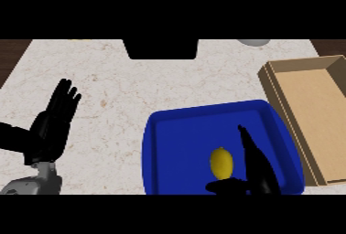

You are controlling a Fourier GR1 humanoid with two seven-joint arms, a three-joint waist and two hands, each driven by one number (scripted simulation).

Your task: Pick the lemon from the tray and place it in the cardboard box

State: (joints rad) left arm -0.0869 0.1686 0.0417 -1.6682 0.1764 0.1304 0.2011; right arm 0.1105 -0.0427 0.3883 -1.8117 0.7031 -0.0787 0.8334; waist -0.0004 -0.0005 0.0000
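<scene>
- The lemon [222, 163] was found lying on the floor of the blue tray [177, 137], toward its near side, not yet lifted.
- The right hand [255, 165] was positioned just right of the lemon, over the tray, with fingers stretched straight toward the far side and the thumb reaching left under the fruit's near end. Nothing was clasped; the hand was spread, judged to be bracketing the lemon so that a closing of fingers and thumb would catch it.
- The cardboard box [312, 114] was set immediately right of the tray, its top open and no contents seen. A short carry to the right was judged to be the reason for this layout.
- The left hand [55, 121] was held at the left over the marble counter [115, 91], fingers straight and up, well apart from the tray; it was taken as resting, out of the working path.
- A dark object [162, 48] was noted at the far edge.
</scene>
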